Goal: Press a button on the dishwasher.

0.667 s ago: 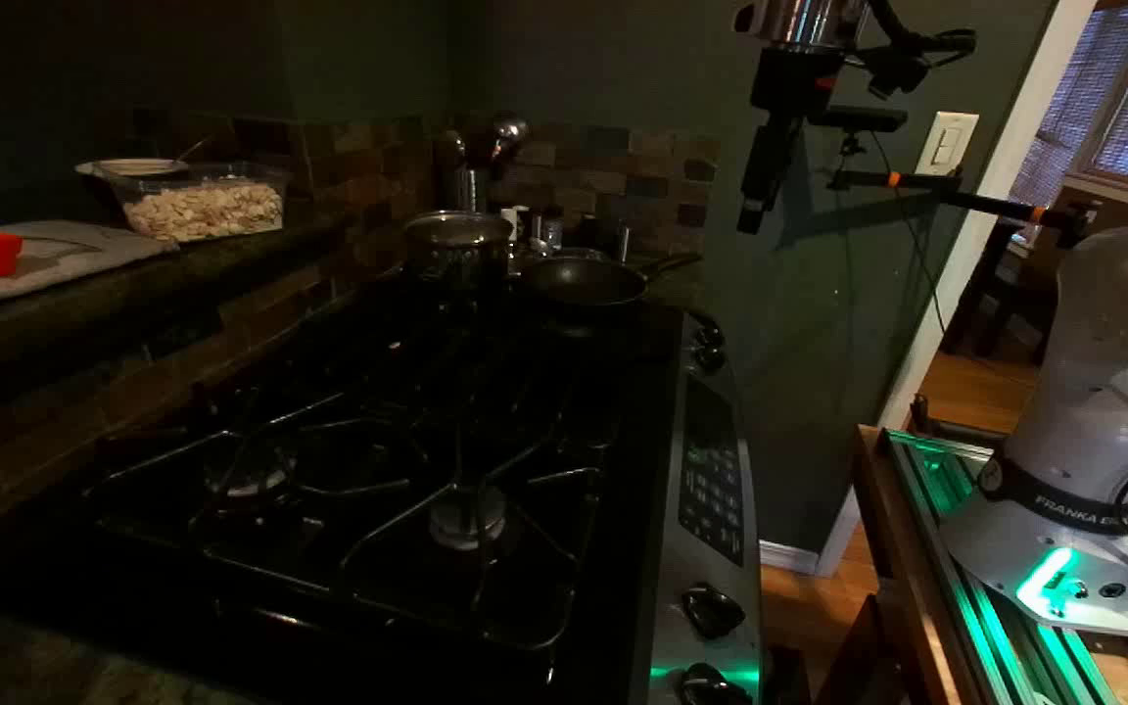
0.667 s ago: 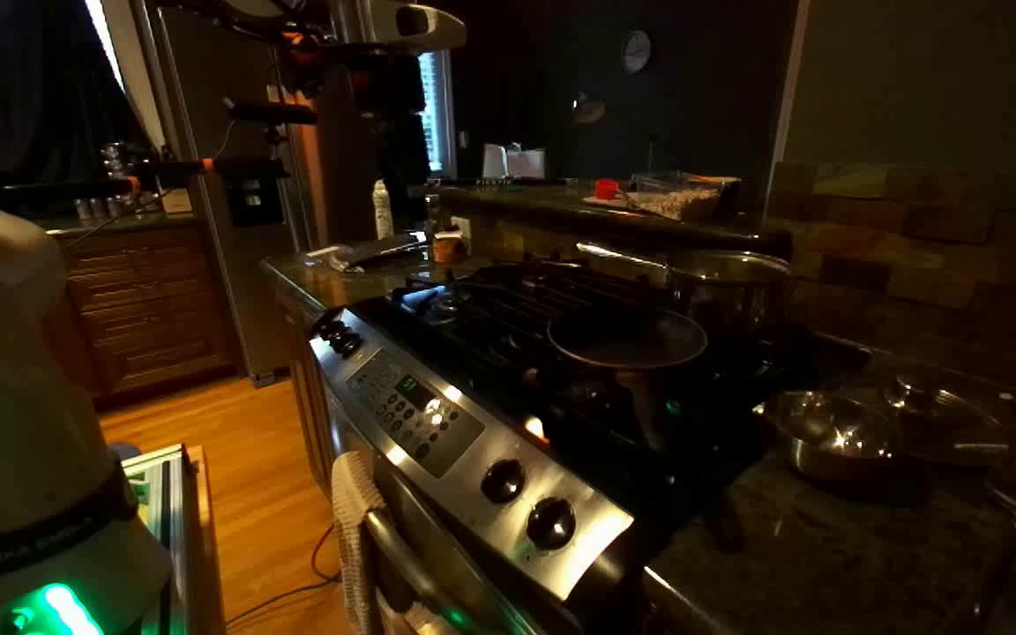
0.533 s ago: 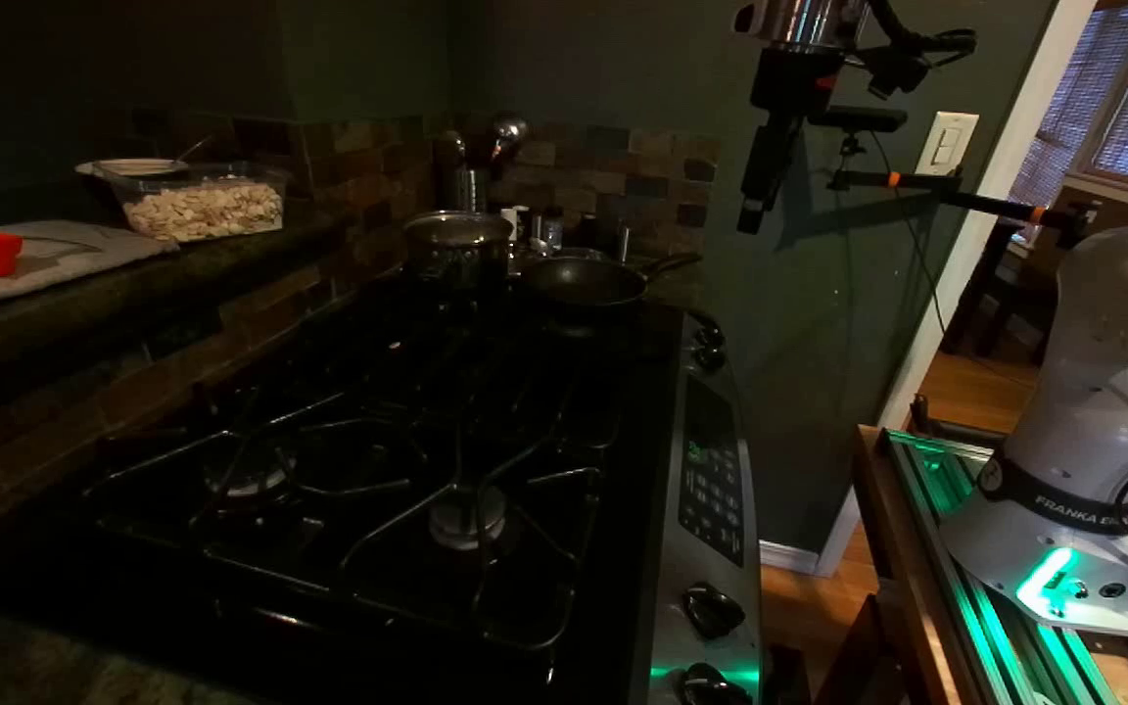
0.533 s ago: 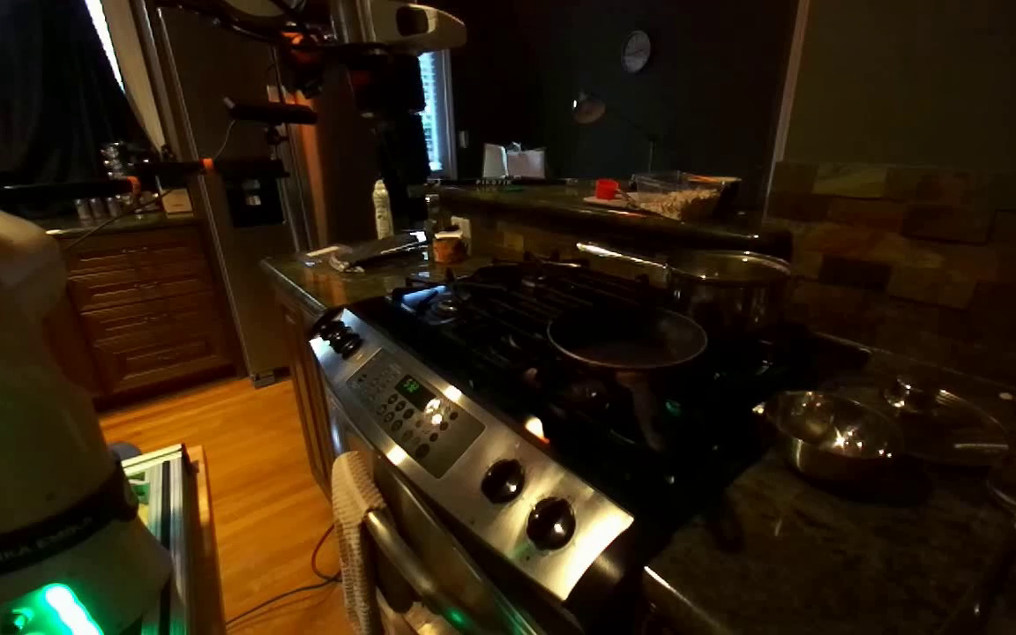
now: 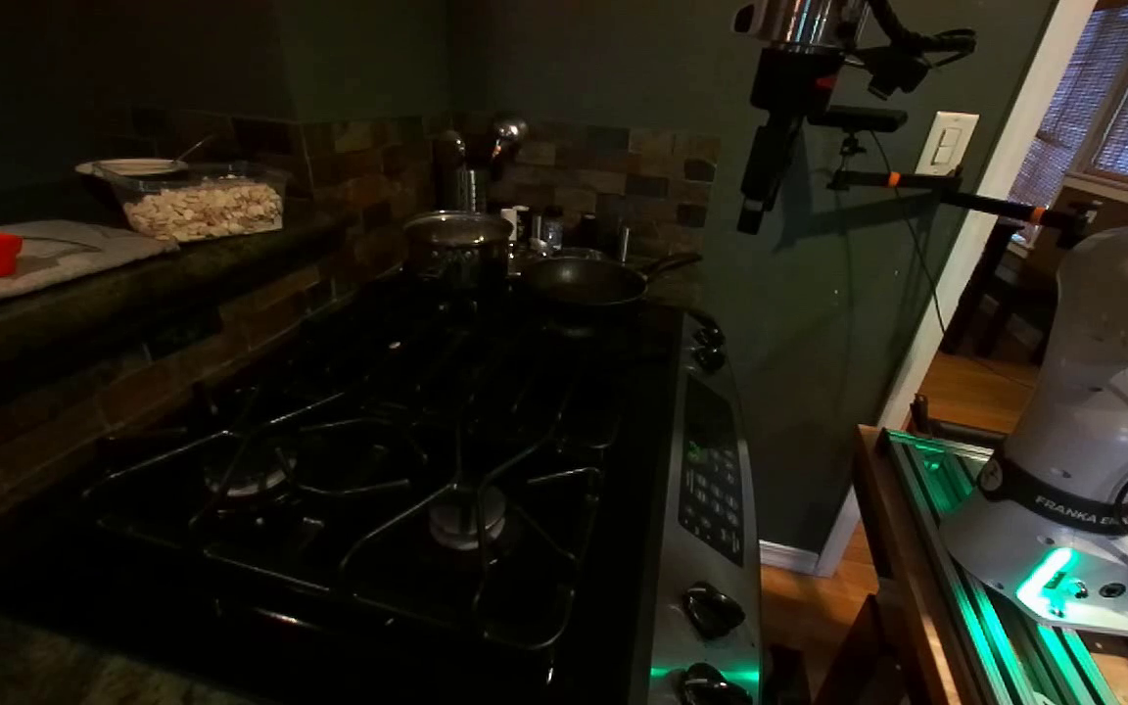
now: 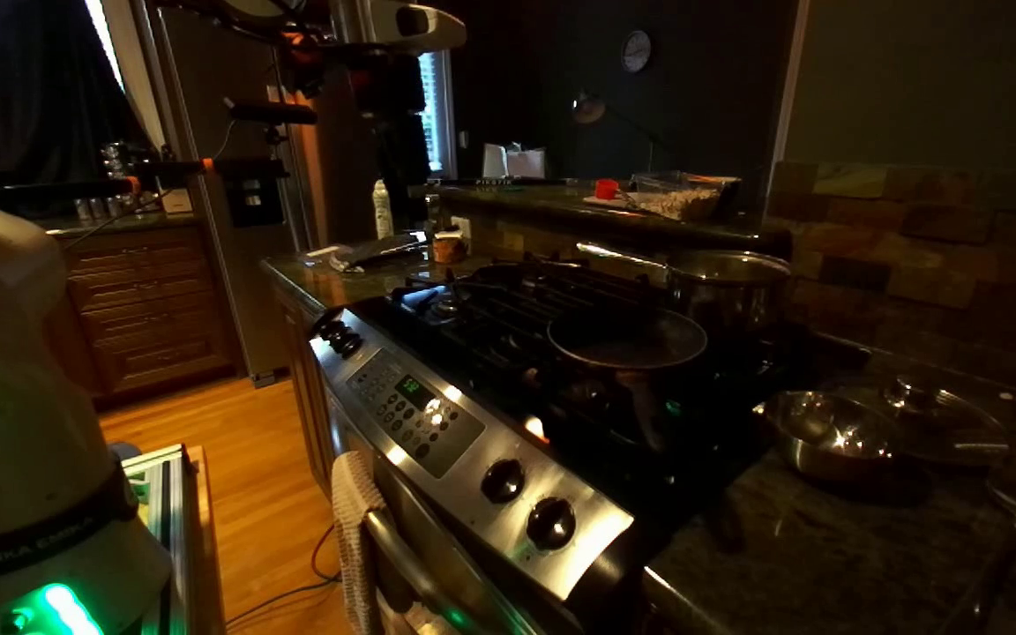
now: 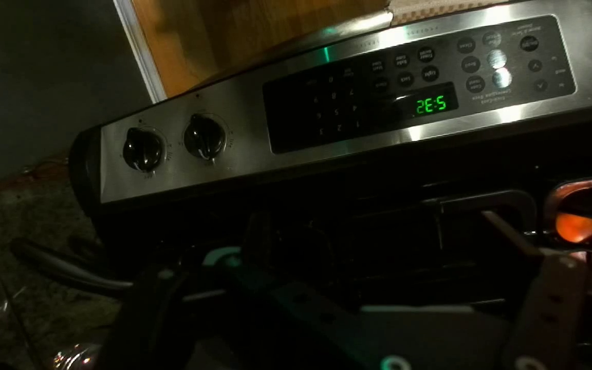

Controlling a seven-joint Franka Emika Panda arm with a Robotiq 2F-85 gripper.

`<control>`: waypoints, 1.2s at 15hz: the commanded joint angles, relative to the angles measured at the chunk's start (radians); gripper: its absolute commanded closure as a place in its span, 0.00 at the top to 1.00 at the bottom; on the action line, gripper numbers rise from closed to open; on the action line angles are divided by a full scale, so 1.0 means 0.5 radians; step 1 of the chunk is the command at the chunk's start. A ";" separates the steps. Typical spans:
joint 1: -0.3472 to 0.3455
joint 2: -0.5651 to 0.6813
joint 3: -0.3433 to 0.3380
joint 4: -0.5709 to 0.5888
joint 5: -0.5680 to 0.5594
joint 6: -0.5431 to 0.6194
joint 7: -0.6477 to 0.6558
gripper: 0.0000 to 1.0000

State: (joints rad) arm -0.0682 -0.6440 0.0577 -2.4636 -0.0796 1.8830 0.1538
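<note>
The stove (image 5: pixel 670 607) is a dark appliance with burner grates on top. Its silvery-grey control strip (image 6: pixel 473 507) shows in both exterior views and across the top of the wrist view. The black button panel (image 7: pixel 393 92) carries small pale buttons and a green lit display (image 7: pixel 431 105). Round black knobs (image 7: pixel 204 136) sit beside the panel. My gripper (image 5: pixel 750 220) hangs pointing down above the appliance, apart from the strip. In the wrist view its fingers (image 7: pixel 513 234) stand wide apart with nothing between them. The view is very dark around the jaws.
A frying pan (image 6: pixel 623 339) and a pot (image 6: pixel 728 282) stand on the grates. A metal bowl (image 6: pixel 825 432) is on the counter. A towel (image 6: pixel 351 520) hangs on the front handle (image 6: pixel 411 560). A tub of pale pieces (image 5: pixel 207 206) sits on the raised ledge.
</note>
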 commanded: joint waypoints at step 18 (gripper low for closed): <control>0.013 0.746 -0.034 -0.145 -0.102 0.201 0.029 0.00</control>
State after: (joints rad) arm -0.0721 -0.3422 0.0476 -2.5408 -0.1143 1.9445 0.1540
